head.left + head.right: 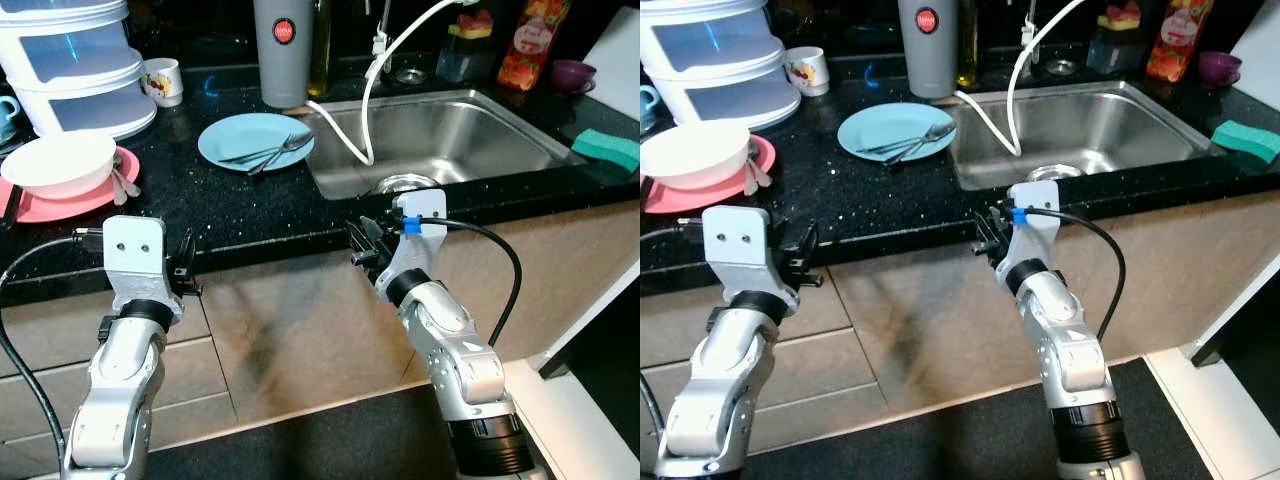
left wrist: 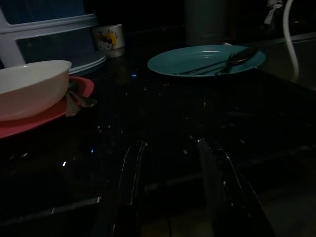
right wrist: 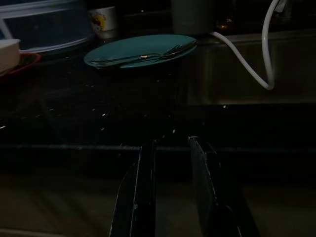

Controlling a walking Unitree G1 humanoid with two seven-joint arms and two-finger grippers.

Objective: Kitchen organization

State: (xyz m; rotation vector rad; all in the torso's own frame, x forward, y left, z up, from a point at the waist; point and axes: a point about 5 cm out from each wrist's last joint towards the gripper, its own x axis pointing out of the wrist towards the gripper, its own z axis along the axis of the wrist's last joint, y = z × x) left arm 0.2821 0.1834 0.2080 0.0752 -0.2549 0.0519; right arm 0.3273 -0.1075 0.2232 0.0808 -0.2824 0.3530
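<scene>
Desk (image 1: 230, 205) black, white-speckled. Plate (image 1: 240, 135) light blue, centre frame. Pink plate (image 1: 60, 208) under white bowl (image 1: 58, 162), left edge. Sponge (image 1: 607, 147) teal, right edge. Sink (image 1: 440, 135) silver. Tumbler (image 1: 282, 60) grey, red dot, top centre.

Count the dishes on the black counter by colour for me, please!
Light blue round plate: 1
Pink round plate: 1
White bowl: 1
White cartoon-print mug: 1
Small purple bowl: 1
Light blue mug: 1
Total: 6

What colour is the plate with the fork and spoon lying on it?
Light blue, almost turquoise. The plate shows best in the left eye view, beside the sink.
</scene>
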